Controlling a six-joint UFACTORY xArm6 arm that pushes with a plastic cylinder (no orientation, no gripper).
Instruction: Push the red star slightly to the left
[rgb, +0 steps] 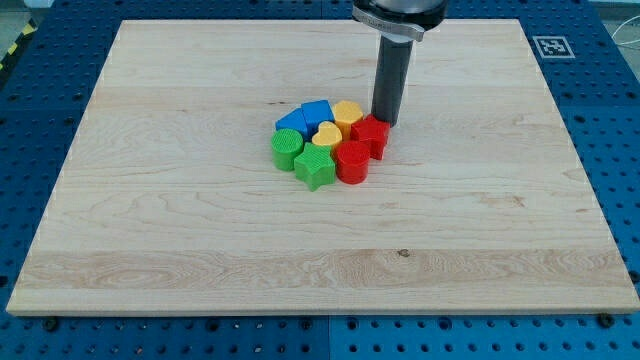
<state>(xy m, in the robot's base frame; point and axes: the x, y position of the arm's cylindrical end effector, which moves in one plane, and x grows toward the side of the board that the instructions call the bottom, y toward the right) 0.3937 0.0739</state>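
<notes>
The red star (370, 134) sits at the right end of a tight cluster of blocks near the middle of the wooden board (150, 220). My tip (386, 121) stands right against the star's upper right side; whether it touches cannot be told. A red circle (352, 160) lies just below-left of the star. A yellow hexagon (347, 113) lies just upper-left of it. A yellow heart (325, 135) sits to the star's left in the middle of the cluster.
The cluster's left part holds a blue cube (317, 112), a blue triangle (291, 122), a green circle (287, 148) and a green star (314, 169). A blue pegboard surface (40, 340) surrounds the board.
</notes>
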